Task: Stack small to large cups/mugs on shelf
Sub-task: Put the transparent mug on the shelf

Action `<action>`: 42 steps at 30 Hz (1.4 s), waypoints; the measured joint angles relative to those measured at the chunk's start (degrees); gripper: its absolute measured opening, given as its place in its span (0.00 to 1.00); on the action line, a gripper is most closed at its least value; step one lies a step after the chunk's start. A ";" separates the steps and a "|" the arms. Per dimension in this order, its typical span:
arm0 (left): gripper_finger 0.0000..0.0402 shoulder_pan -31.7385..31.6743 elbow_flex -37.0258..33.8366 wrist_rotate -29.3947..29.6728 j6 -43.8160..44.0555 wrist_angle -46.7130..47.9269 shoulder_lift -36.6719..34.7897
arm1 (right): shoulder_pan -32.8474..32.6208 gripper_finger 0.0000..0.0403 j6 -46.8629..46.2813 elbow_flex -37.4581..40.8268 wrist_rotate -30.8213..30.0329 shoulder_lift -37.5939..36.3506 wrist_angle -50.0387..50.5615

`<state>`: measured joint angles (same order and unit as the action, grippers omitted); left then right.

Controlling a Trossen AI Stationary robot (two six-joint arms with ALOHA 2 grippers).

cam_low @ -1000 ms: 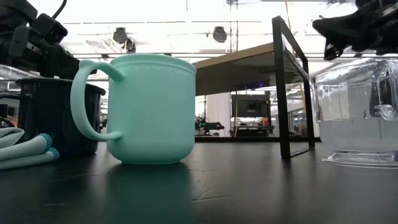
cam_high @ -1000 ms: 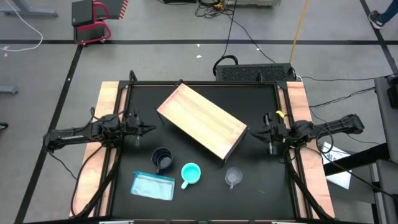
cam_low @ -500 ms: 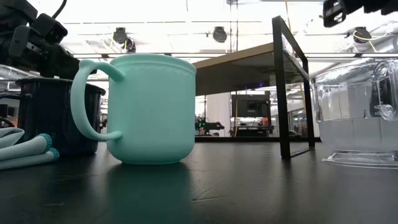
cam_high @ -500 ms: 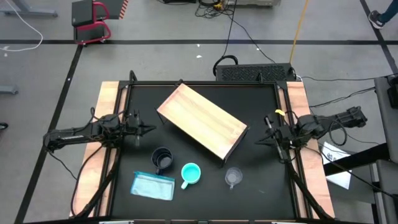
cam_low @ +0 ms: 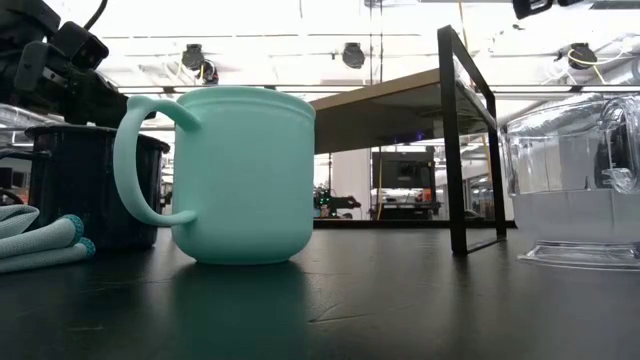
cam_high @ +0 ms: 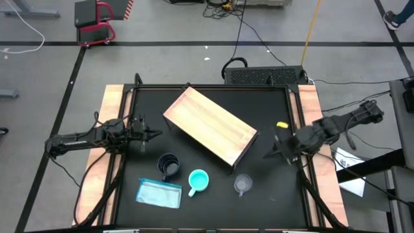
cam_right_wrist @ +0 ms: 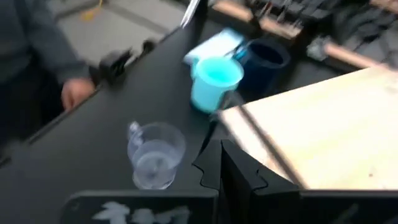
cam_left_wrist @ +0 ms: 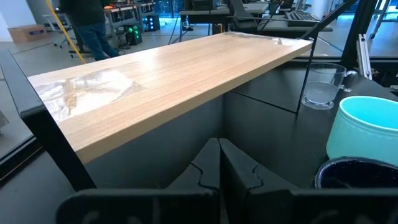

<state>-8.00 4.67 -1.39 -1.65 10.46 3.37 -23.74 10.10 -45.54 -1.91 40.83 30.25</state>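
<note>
The navy mug (cam_low: 85, 185) is half hidden behind the turquoise mug (cam_low: 240, 175); both grippers, left (cam_high: 152, 134) and right (cam_high: 270, 153), are pressed together over the black tabletop (cam_high: 272, 103).

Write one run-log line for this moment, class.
left tool: shut, waiting at table's left | right tool: shut, above table's right side | cups: none on shelf

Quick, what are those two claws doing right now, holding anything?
Left gripper: shut, holding nothing, waiting at the table's left edge.
Right gripper: shut, holding nothing, above the table near the clear cup.
</note>
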 joint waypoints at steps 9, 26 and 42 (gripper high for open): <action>0.01 -0.01 -0.02 0.00 0.00 0.00 0.01 | -7.04 0.00 -1.92 -7.17 -2.43 8.96 3.72; 0.01 0.00 0.00 0.00 0.00 0.00 0.00 | -13.14 0.00 -0.72 -16.35 -8.89 28.28 13.15; 0.01 0.00 -0.01 0.00 0.00 0.00 0.01 | -15.24 0.00 -12.25 -16.40 -13.10 32.07 11.07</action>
<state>-8.00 4.65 -1.39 -1.65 10.46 3.38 -38.97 -2.15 -61.93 -15.01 72.90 41.31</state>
